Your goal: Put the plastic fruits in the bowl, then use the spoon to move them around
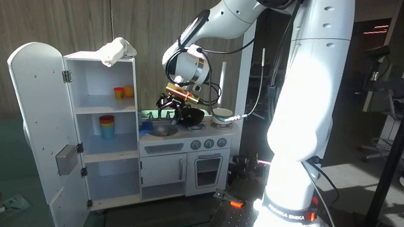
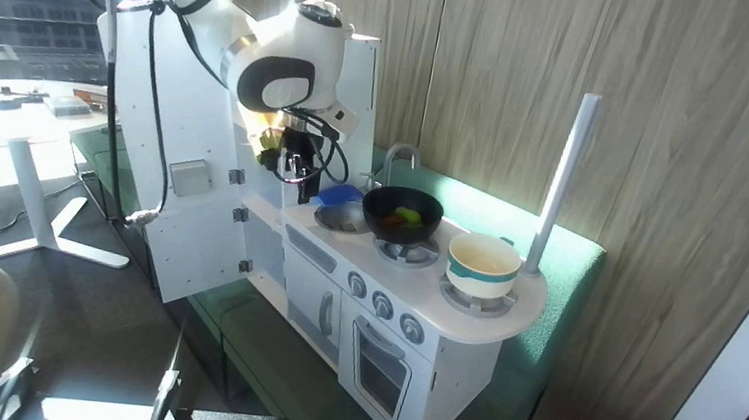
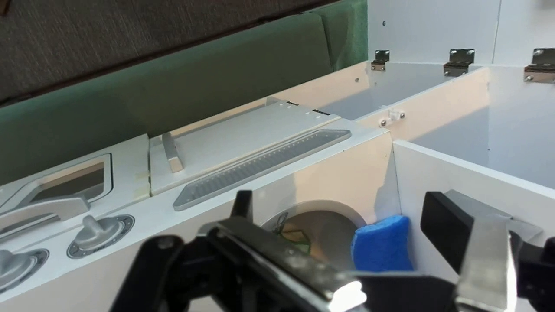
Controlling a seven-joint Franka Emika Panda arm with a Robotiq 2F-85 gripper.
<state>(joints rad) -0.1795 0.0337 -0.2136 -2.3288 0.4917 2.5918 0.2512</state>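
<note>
Bowl [image 2: 407, 237]: black, round, shallow; you are seeing it in both exterior views, sitting over a grey burner [image 2: 421, 255] on the white worktop [image 2: 432, 291]

Plastic fruits [image 2: 407, 214]: small toy pieces, yellow-green and orange-red; you are viewing them lying together inside the bowl, their exact number being unclear

Sink [image 2: 344, 220]: round, grey; you are finding it just beside the bowl

End effector [image 3: 340, 212]: black and metallic; it is hanging near the bowl, on the sink side, pointing down and standing apart from the bowl in an exterior view; its fingers [image 3: 444, 225] are standing wide apart, released, and in the wrist view you are looking between them at the sink

Blue item [image 3: 381, 245]: sponge-like; it is resting at the sink's edge, on the side away from the bowl

Faucet [image 2: 389, 164]: grey, curved; it is rising near the bowl, at the back of the sink

Pot [image 2: 474, 286]: cream with a teal band; it is standing on another burner [image 2: 454, 296], on the bowl's side opposite the sink

Cabinet [image 1: 96, 76]: white, shelved; you are finding it past the sink from the bowl

Cups [image 1: 107, 129]: stacked, red over yellow over blue; they are standing on the cabinet's middle shelf, well apart from the bowl
</note>
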